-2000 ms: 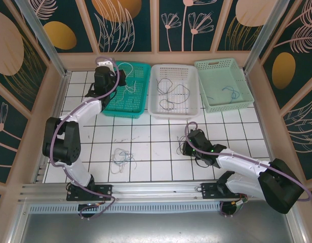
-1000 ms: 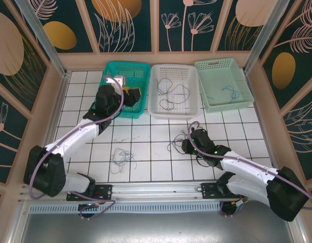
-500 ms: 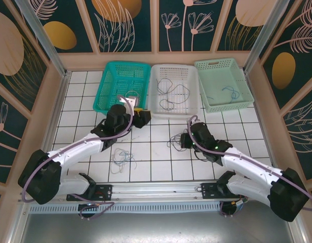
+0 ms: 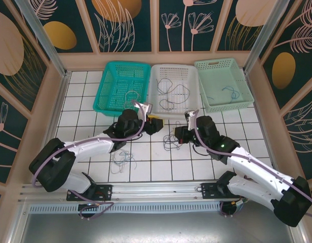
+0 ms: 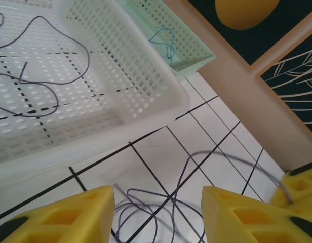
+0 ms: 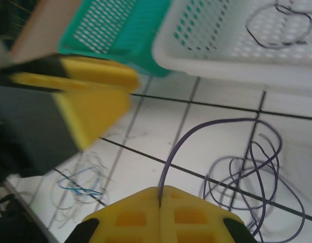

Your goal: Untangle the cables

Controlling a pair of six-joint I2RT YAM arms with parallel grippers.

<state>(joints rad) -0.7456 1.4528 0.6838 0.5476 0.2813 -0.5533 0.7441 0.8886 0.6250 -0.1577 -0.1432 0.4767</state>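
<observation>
White tiled table (image 4: pixel 85 101) with black grid lines, inside a booth with dark flower-print walls. Three baskets stand in a row at the far edge: teal basket (image 4: pixel 103 88), white basket (image 4: pixel 152 91), pale green basket (image 4: pixel 244 83).

Sorting looks partly done. A pale cable (image 4: pixel 131 93) lies in the teal basket, some dark cables (image 4: pixel 171 93) are in the white one, and a blue cable (image 4: pixel 229 91) is in the green one.

Two lots are left on the table:
- A dark cable (image 4: pixel 171 142) in loose loops sits on the tiles just in front of the white basket, between the two arms.
- A pale and blue tangle (image 4: pixel 121 158) lies nearer the left arm's base, well apart from both grippers and untouched.

The right gripper (image 4: pixel 180 135) has its fingers pressed together on one end of the dark cable. The right wrist view shows the strand rising out of the closed tips, with the rest of the loops (image 6: pixel 257 172) resting on the tile.

The left gripper (image 4: pixel 155 123) is just beside it with its fingers apart and holding nothing. In its wrist view the loops (image 5: pixel 146 197) lie below the gap.

My guess is this is mid-task. The dark loops need pulling out and dropping in a basket, then the pale and blue tangle needs separating. I can't tell whether the dark loops are one strand or several.
</observation>
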